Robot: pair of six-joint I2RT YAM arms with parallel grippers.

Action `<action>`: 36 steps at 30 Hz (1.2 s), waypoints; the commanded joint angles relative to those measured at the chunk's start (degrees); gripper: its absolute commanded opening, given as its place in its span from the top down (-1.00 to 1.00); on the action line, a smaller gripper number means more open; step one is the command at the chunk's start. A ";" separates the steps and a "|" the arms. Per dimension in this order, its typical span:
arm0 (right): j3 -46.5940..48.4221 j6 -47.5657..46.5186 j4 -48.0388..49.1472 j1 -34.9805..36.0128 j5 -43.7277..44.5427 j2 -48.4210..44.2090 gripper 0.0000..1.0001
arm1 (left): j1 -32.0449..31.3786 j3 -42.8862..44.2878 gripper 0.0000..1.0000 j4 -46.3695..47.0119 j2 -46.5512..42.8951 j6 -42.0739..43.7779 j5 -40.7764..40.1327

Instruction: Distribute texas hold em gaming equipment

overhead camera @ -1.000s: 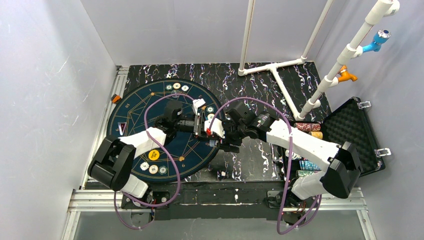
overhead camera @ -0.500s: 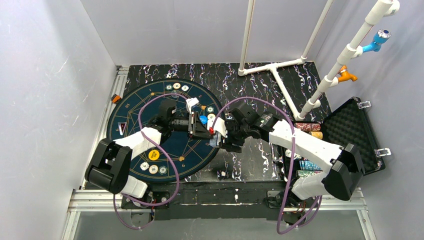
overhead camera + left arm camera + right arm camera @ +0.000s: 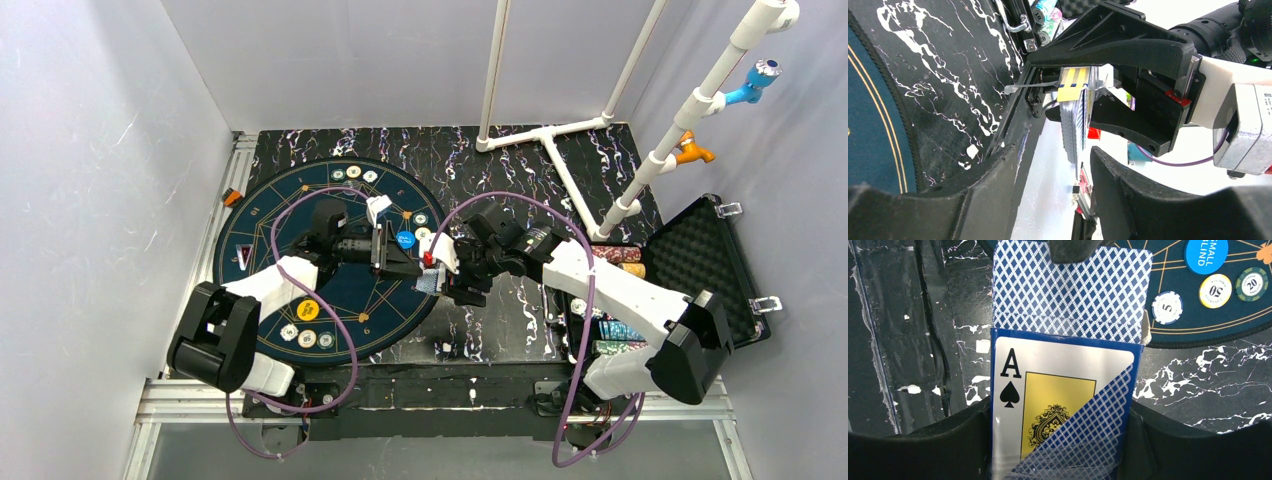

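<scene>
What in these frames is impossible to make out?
- Left wrist: whether the left tool grips the card box, seen only edge-on.
- Right wrist: the box's lower end, cut off by the frame edge.
- Top: values on the chips too small to read; case contents mostly hidden by the right arm.

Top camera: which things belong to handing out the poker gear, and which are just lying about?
Part of the job:
- card pack, held in the right gripper
- blue button
- yellow button
- chips on the mat
- chip stacks in the case
- black case

Just there:
- round mat
- white pipe frame
</scene>
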 commanded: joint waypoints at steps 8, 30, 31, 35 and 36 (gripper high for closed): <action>1.44 1.97 3.06 -0.30 -3.16 -0.63 0.97 | -3.33 1.85 0.04 -0.99 -0.50 0.73 -0.79; 1.65 2.10 2.82 -1.40 -4.52 -0.11 0.97 | -1.47 2.51 -0.01 -1.10 -1.97 0.27 1.11; 1.79 2.12 2.78 -1.40 -4.50 -0.09 0.97 | -1.39 2.50 0.06 -1.15 -1.56 0.04 0.73; 1.91 2.13 2.18 -1.35 -4.01 -0.58 0.97 | 1.34 1.67 0.36 -1.15 -1.16 -0.62 1.01; 1.79 2.17 2.10 -1.39 -3.91 -0.80 0.97 | 2.22 1.25 0.43 -1.11 -1.33 -0.72 1.06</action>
